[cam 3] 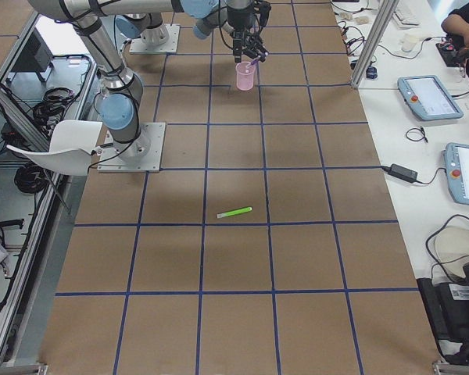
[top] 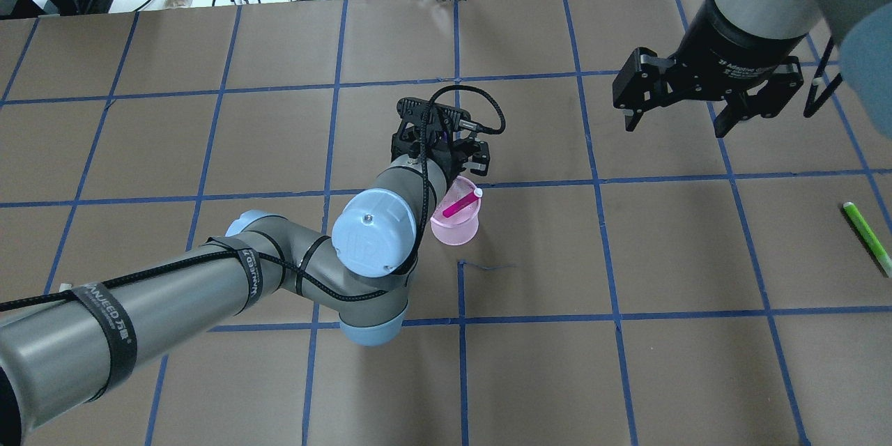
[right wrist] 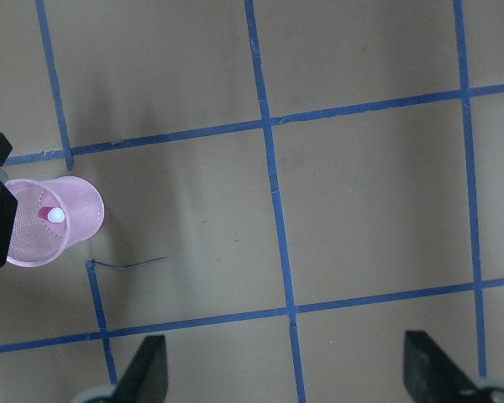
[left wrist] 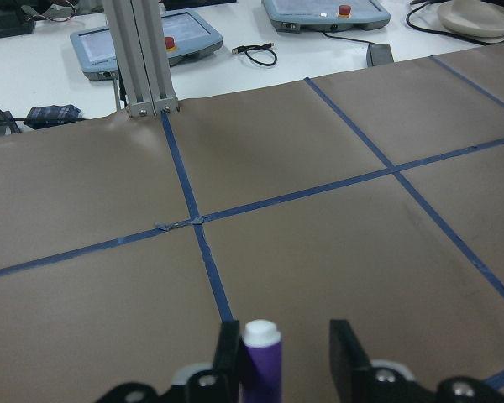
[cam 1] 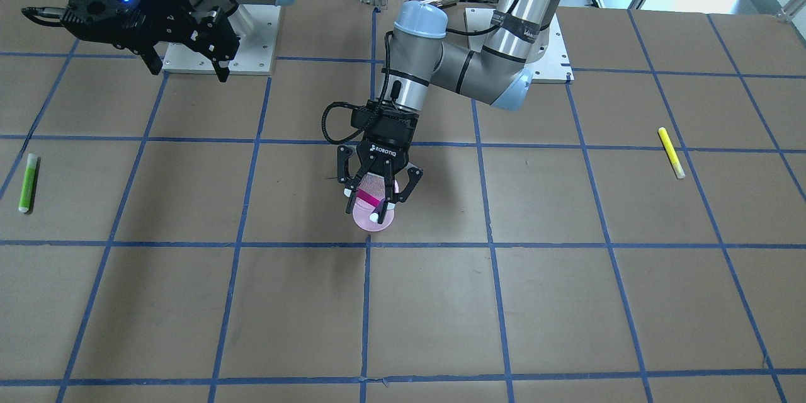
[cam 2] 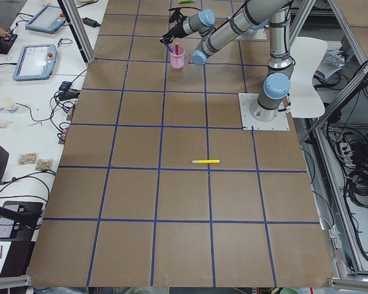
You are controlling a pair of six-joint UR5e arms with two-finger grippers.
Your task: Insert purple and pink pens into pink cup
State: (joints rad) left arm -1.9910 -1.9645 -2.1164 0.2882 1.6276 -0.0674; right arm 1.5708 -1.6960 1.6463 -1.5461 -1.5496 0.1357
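The pink mesh cup point(cam 1: 380, 224) stands near the table's middle, also in the overhead view point(top: 456, 231) and the right wrist view point(right wrist: 82, 204). A pink pen point(top: 460, 203) with a white tip leans inside it. My left gripper point(cam 1: 373, 199) hangs tilted right over the cup. In the left wrist view a purple pen point(left wrist: 261, 359) with a white end stands between the fingers point(left wrist: 346, 348), against one finger and apart from the other, so the left gripper point(left wrist: 279, 357) is open. My right gripper point(top: 676, 122) is open and empty, raised well away from the cup.
A green pen point(cam 1: 26, 184) lies on the table towards my right side, seen too in the overhead view point(top: 866, 235). A yellow pen point(cam 1: 671, 152) lies towards my left side. Blue tape lines grid the brown table. Tablets and cables lie past the far edge.
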